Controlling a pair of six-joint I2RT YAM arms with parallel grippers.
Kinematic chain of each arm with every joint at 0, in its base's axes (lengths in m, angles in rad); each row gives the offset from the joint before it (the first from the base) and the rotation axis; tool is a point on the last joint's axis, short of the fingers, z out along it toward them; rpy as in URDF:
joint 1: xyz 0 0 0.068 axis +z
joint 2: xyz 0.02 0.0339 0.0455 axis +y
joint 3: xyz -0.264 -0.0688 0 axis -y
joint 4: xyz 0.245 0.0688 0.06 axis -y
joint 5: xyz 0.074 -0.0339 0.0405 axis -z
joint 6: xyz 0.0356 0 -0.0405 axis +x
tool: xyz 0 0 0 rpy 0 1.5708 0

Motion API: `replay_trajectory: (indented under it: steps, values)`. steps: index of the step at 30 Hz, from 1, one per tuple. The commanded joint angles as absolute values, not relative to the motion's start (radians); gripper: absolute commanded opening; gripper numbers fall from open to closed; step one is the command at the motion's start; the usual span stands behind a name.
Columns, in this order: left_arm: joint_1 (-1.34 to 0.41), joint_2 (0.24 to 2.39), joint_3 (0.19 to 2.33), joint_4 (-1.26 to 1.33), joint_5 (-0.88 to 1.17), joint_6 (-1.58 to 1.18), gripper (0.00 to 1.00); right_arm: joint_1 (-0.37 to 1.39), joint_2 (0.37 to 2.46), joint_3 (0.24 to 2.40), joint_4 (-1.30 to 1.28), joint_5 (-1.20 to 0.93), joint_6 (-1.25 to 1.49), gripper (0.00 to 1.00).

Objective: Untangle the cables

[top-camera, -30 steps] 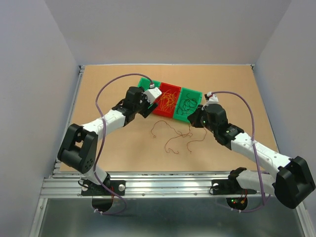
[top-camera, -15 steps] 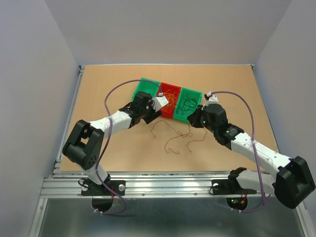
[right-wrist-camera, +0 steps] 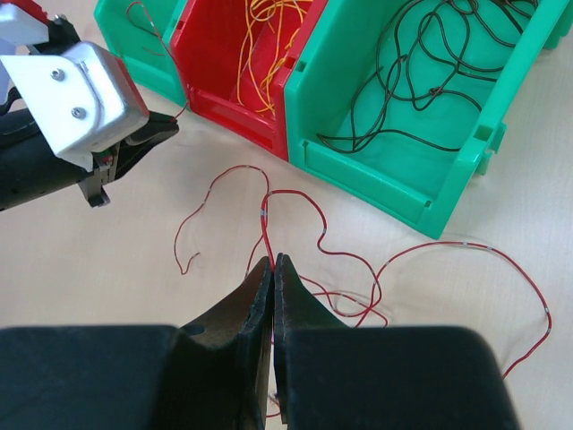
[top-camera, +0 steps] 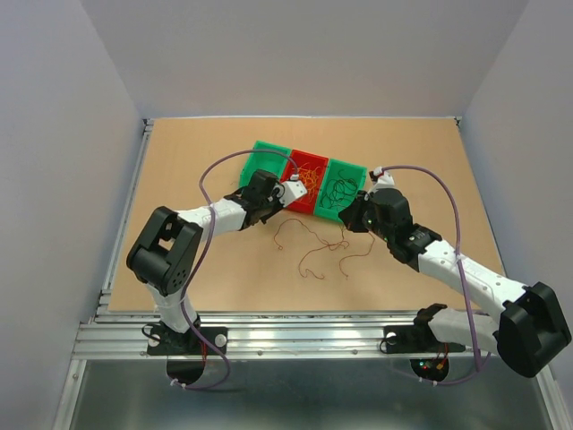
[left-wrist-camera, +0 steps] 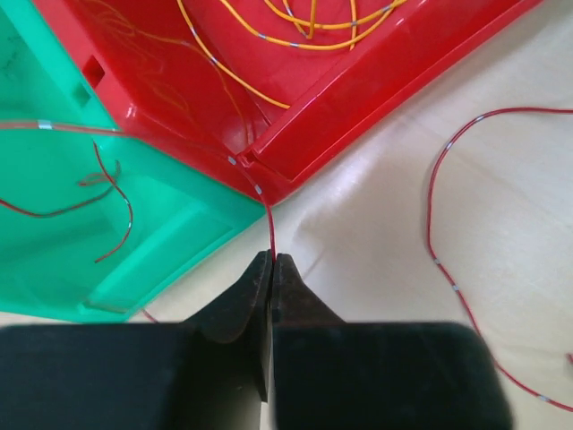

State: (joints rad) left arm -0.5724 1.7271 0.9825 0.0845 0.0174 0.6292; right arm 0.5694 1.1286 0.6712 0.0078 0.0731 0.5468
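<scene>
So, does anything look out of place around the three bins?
Yes. Several red wires lie loose on the table, in front of the bins, not in one. Another red strand hangs over the corner of the left green bin, down to the left tool, which is shut on it.

Tan tabletop (top-camera: 206,152) boxed in by pale walls (top-camera: 304,54)
The wooden tabletop fills the centre of the frame; plain grey-lilac walls rise at top, left and right, and a metal rail (top-camera: 304,339) crosses the bottom.
</scene>
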Motion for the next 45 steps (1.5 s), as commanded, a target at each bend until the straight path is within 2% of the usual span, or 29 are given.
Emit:
replay_trajectory:
  steps: [1, 4, 11, 17, 25, 30, 35, 45]
  values:
    - [-0.575, 1.689, 1.002, 0.130, -0.028, 0.606, 0.00, 0.566, 1.131, 0.675, 0.043, 0.061, 0.545, 0.06]
    - [-0.558, 1.635, 0.986, 0.163, -0.014, 0.581, 0.00, 0.566, 1.132, 0.675, 0.041, 0.060, 0.546, 0.06]
    - [-0.402, 1.614, 1.066, 0.112, 0.277, 0.488, 0.00, 0.566, 1.140, 0.676, 0.044, 0.058, 0.546, 0.06]
    - [-0.327, 1.693, 1.182, 0.051, 0.405, 0.442, 0.00, 0.568, 1.152, 0.680, 0.044, 0.058, 0.545, 0.06]
    - [-0.325, 1.878, 1.486, -0.178, 0.494, 0.296, 0.00, 0.566, 1.158, 0.681, 0.045, 0.061, 0.543, 0.06]
    - [-0.325, 1.800, 1.468, -0.170, 0.434, 0.256, 0.00, 0.566, 1.155, 0.681, 0.046, 0.057, 0.545, 0.06]
    - [-0.350, 1.735, 1.407, -0.132, 0.460, 0.328, 0.00, 0.568, 1.160, 0.681, 0.046, 0.055, 0.545, 0.06]
    - [-0.400, 1.801, 1.413, -0.163, 0.538, 0.414, 0.00, 0.568, 1.170, 0.684, 0.046, 0.055, 0.543, 0.06]
